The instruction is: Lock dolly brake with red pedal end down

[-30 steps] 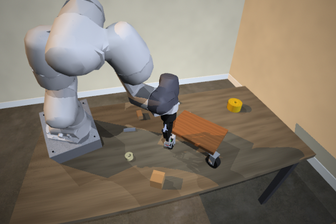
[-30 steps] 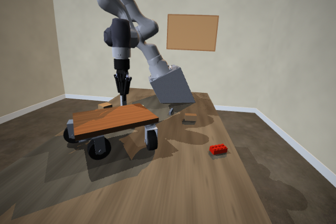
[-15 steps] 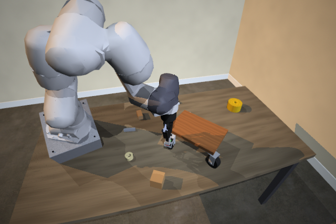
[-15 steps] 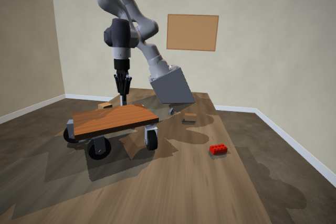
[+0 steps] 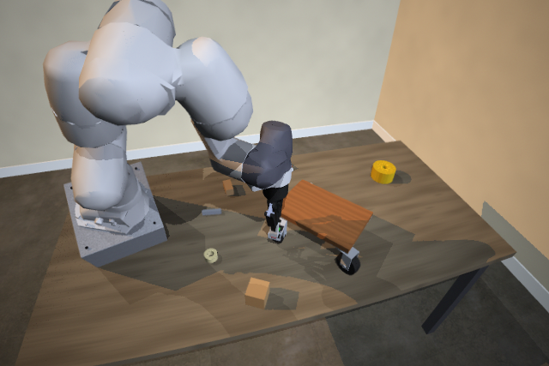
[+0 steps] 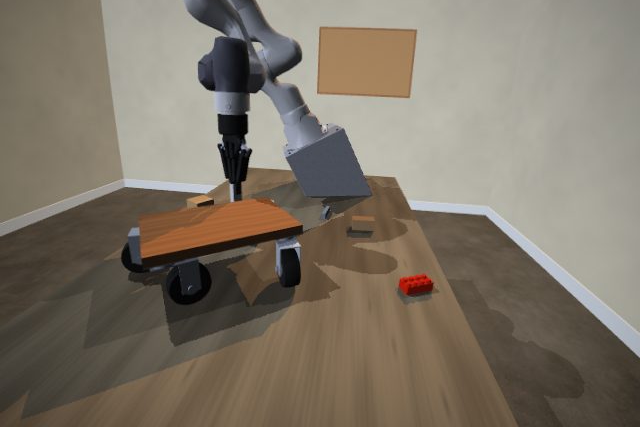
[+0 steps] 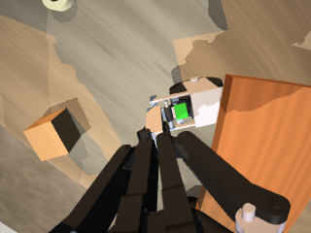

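The dolly has an orange wooden deck (image 5: 325,213) and stands on black casters on the table; it also shows in the exterior view (image 6: 217,228) and at the right of the wrist view (image 7: 259,149). My gripper (image 5: 275,230) points straight down at the dolly's corner nearest the robot base, with its fingers shut and nothing between them. In the wrist view the fingertips (image 7: 162,131) rest at the grey caster bracket, right beside the green end of the brake pedal (image 7: 182,112). I see no red end of the pedal. In the exterior view the gripper tip (image 6: 236,193) is behind the deck's far edge.
A tan cube (image 5: 256,292), a pale ring (image 5: 211,253), a small grey bar (image 5: 211,211) and a small brown block (image 5: 227,186) lie near the gripper. A yellow cylinder (image 5: 383,171) stands at the back right. A red brick (image 6: 415,283) lies apart from the dolly.
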Tool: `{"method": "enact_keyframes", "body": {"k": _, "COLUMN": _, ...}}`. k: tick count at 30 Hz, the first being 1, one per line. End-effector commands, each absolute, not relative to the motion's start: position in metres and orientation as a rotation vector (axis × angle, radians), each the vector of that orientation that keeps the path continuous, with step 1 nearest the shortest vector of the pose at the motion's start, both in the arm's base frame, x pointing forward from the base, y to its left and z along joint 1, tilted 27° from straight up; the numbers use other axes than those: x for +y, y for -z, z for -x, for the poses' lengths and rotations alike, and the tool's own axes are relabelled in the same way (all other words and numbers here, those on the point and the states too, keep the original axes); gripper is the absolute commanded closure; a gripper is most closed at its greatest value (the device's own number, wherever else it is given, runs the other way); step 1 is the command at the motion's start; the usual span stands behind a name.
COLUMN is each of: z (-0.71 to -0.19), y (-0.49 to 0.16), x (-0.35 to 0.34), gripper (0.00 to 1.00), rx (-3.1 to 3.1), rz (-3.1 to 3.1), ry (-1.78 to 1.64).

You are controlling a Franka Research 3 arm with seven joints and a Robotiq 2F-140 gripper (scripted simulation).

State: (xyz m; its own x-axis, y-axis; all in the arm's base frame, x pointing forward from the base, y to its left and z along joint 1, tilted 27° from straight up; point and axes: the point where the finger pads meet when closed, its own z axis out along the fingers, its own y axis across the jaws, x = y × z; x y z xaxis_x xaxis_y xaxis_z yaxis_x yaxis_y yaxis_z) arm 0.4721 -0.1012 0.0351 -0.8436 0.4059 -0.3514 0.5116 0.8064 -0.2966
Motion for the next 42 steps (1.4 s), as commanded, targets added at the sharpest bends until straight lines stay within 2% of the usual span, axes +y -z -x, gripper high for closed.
{"method": "enact_keyframes", "body": {"k": 1, "z": -0.473, "y": -0.0338, "x": -0.1032, "gripper": 1.0, "rx": 2.716, "rz": -0.717, "ry": 0.557}}
{"method": "enact_keyframes", "body": {"k": 42, "z": -0.474, "y": -0.0284, "x": -0.1058, "gripper": 1.0, "rx": 2.716, "rz": -0.717, "ry": 0.557}}
